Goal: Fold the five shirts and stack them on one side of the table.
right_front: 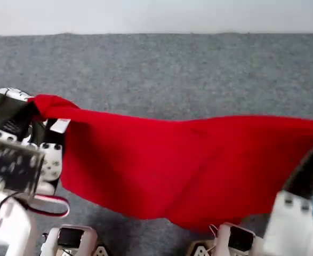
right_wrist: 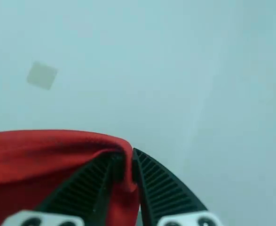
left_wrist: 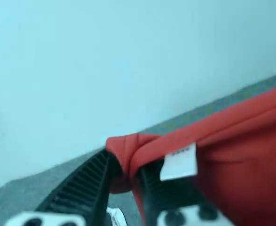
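Note:
A red shirt hangs stretched between both arms above the grey table. My left gripper is shut on one bunched corner of the red shirt, beside a white tag; its own view places the left gripper pinching the fold. My right gripper is shut on the opposite corner of the red shirt, raised toward the wall. The right arm stands at the right edge of the high view, its fingertips hidden there.
Bare grey table surface lies behind the shirt, up to the pale wall. Both arm bases sit at the near edge. A small square patch marks the wall.

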You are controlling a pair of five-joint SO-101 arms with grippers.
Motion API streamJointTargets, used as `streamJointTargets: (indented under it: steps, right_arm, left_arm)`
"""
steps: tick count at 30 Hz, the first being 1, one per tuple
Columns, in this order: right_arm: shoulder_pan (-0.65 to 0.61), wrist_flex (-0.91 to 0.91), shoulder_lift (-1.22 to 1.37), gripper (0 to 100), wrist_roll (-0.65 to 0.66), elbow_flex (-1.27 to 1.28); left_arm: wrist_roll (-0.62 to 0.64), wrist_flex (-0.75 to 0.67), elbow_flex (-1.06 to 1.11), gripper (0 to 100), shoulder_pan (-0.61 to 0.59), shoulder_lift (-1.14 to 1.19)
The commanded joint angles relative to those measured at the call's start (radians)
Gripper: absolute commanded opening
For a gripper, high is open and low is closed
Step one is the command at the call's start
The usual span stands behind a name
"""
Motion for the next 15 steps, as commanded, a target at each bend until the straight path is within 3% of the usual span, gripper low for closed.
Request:
streamJointTargets:
  steps: [1, 7, 15]
  right_arm:
    - [0.005, -0.065, 0.007, 1.0, -0.012, 0.138]
    - [0.002, -0.272, 0.007, 1.0, -0.006, 0.549]
    - [-0.111, -0.506, 0.008, 1.0, -0.005, 0.913]
  left_arm:
    - [0.009, -0.026, 0.059, 2, -0.005, -0.002]
    - [0.009, -0.153, 0.306, 2, -0.012, -0.003]
    - [0.003, -0.519, 0.699, 2, -0.014, 0.005]
